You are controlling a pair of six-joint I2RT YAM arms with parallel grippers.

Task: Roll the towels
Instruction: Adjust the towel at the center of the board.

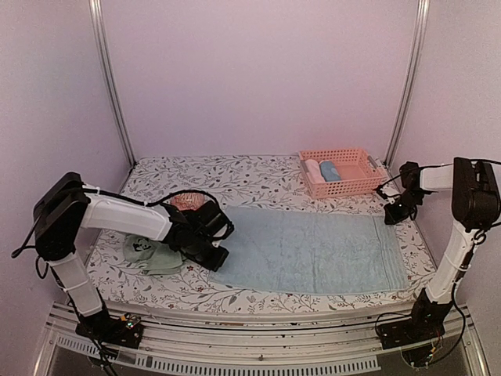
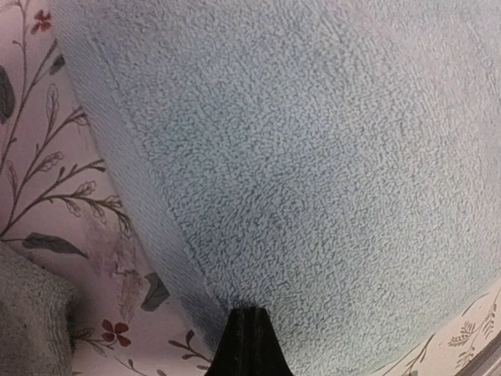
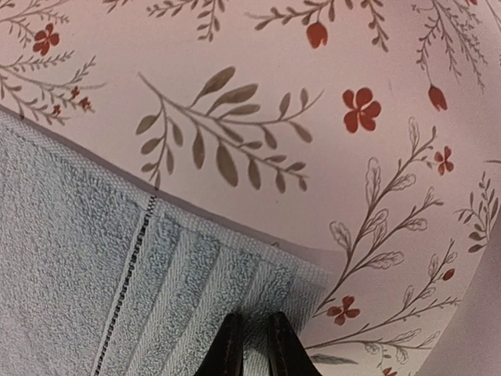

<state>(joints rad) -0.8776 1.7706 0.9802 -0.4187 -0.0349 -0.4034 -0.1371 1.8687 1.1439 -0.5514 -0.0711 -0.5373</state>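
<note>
Now left gripper (image 2: pixel 249 345) pinches blue towel (image 1: pixel 313 251) edge; right gripper (image 3: pixel 256 346) pinches corner

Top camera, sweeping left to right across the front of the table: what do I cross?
Crumpled green towel → left gripper at the blue towel's left edge → blue towel, spread flat → right gripper at its far right corner.

My gripper (image 3: pixel 255 351) sits at the bottom edge, its two dark fingertips (image 3: pixel 228 348) close together over the corner of a light blue towel (image 3: pixel 94 274). Whether I pinch it I cannot tell. The towel lies on a pink flowered tablecloth (image 3: pixel 274 70).
</note>
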